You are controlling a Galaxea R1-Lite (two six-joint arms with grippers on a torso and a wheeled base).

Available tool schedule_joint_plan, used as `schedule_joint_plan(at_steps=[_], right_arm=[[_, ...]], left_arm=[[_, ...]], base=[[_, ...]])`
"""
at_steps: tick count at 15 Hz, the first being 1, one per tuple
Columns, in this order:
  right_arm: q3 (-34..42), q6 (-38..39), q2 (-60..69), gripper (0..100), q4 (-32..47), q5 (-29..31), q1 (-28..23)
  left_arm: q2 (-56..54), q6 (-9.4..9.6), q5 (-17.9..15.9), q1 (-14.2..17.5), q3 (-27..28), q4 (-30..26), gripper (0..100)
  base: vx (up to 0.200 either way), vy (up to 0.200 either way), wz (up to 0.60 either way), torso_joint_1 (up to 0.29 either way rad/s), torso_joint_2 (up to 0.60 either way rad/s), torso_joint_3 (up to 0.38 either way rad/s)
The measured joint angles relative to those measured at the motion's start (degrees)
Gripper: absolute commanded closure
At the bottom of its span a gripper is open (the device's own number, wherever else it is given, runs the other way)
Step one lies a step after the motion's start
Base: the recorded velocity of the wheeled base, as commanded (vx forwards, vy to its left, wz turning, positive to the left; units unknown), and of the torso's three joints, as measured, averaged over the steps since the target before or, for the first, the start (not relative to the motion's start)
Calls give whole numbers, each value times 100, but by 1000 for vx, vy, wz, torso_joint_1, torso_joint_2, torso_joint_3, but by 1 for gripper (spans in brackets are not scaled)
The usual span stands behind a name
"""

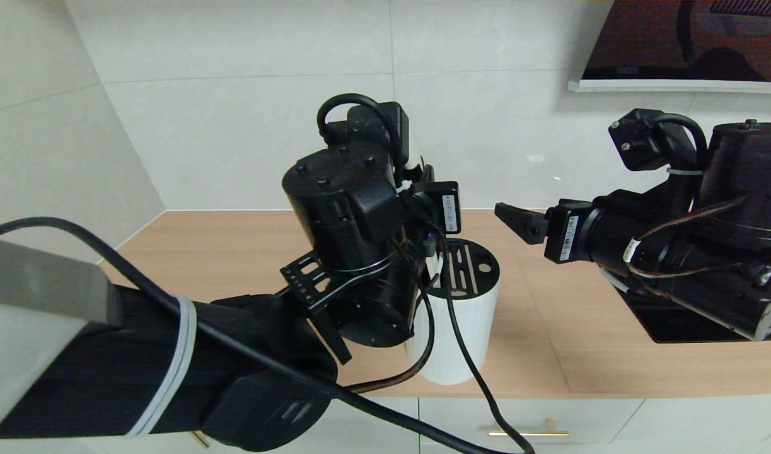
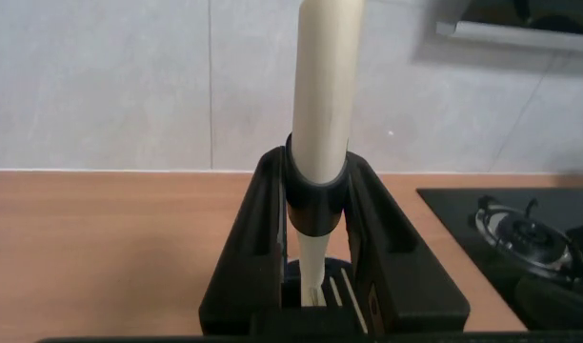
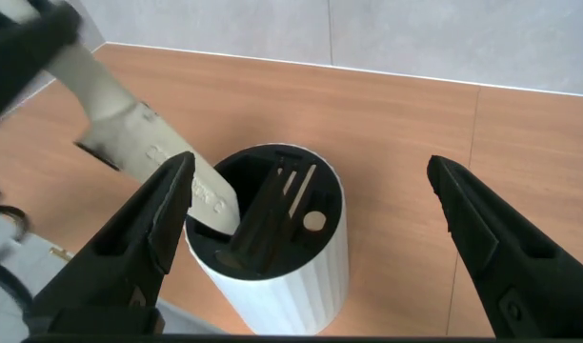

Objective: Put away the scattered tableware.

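Note:
A white ribbed knife holder (image 1: 451, 334) with a black slotted top stands near the wooden counter's front edge. My left gripper (image 2: 317, 205) is directly above it, shut on the cream handle (image 2: 325, 86) of a knife held upright. The pale blade (image 3: 149, 143) slants down into a slot of the holder (image 3: 272, 257). In the head view a bit of the handle (image 1: 412, 154) shows behind the left wrist. My right gripper (image 1: 517, 224) is open and empty, to the right of the holder and a little above it; its fingertips (image 3: 182, 162) frame the holder from above.
A black hob (image 1: 675, 328) is set into the counter (image 1: 234, 252) at the right, under my right arm. A range hood (image 1: 675, 44) hangs on the tiled wall above it. Drawers with a brass handle (image 1: 527, 433) are below the counter edge.

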State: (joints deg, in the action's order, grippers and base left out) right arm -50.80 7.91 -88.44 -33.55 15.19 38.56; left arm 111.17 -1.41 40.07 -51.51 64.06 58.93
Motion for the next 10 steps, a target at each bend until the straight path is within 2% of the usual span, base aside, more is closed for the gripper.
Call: schedule_joint_plan(at_steps=[2, 5, 10], right_arm=[[0, -4, 0, 0, 0, 0, 0], [0, -17, 0, 0, 0, 0, 0], [6, -17, 0, 0, -2, 2, 0]], left_arm=[[162, -24, 2, 0, 10, 24, 100], [510, -24, 0, 0, 24, 350, 100], [934, -24, 5, 0, 21, 380, 100]], base=[[0, 0, 0, 0, 0, 0], [0, 0, 0, 0, 0, 0], [0, 0, 0, 0, 0, 0]])
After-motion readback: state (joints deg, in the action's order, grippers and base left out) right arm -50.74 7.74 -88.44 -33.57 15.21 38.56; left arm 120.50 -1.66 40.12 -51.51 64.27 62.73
